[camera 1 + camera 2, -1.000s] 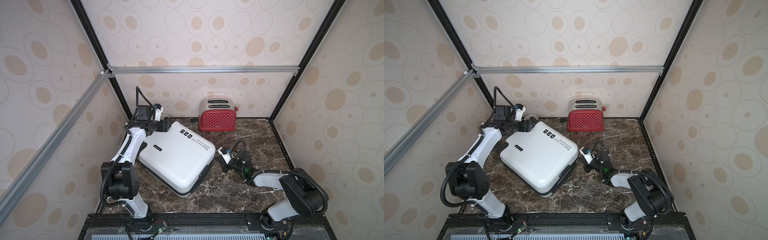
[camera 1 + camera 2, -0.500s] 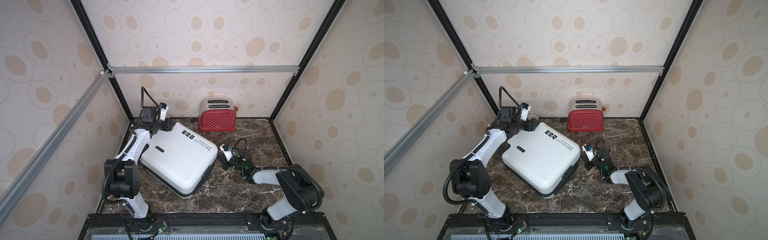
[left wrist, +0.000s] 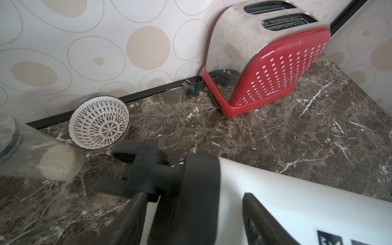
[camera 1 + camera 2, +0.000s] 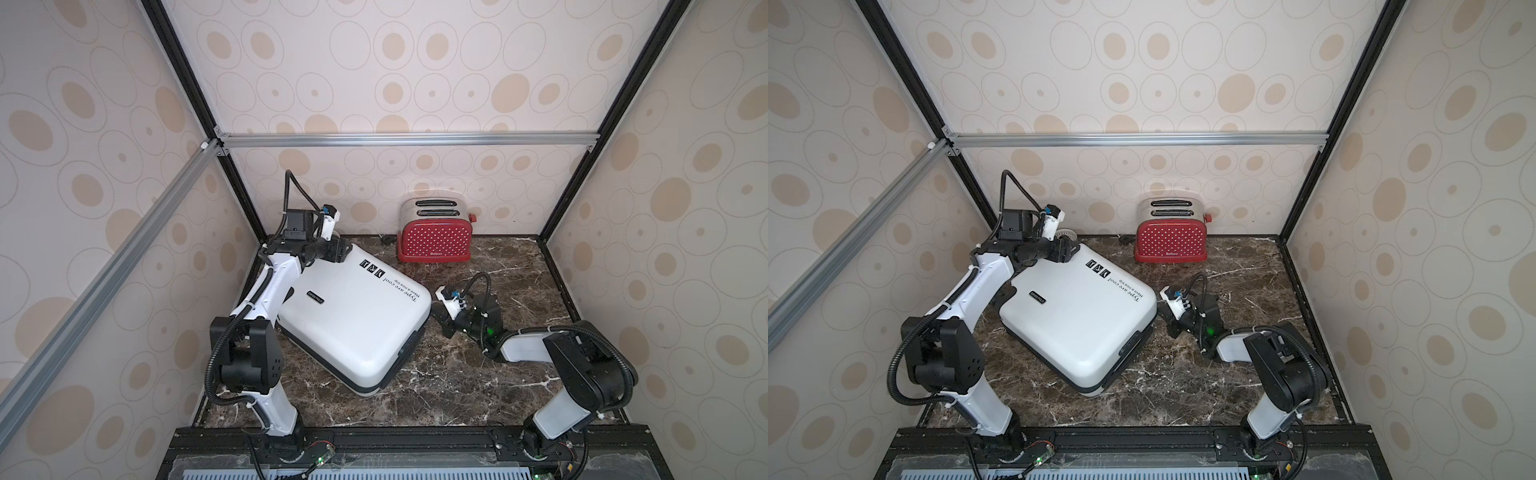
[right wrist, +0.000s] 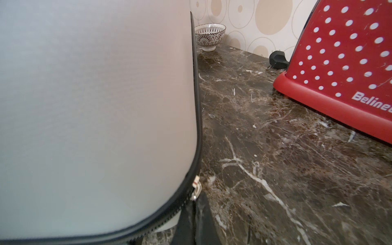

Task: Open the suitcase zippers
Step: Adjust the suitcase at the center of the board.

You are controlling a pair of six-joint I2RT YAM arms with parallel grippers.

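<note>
While marble tabletop (image 4: 498, 374) sits between dotted walls (image 4: 415, 62), left hand (image 3: 191, 203) gapes; right hand (image 5: 193, 212) pinches zipper pull (image 5: 195, 189).

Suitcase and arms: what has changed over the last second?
The left gripper slid along the suitcase at its far corner toward the toaster. Its fingers are open astride the black corner guard. The suitcase shifted slightly with it, then back. Nothing was grabbed or released. The right gripper stays shut on the pull at the corner facing it. The toaster hasn't moved.
</note>
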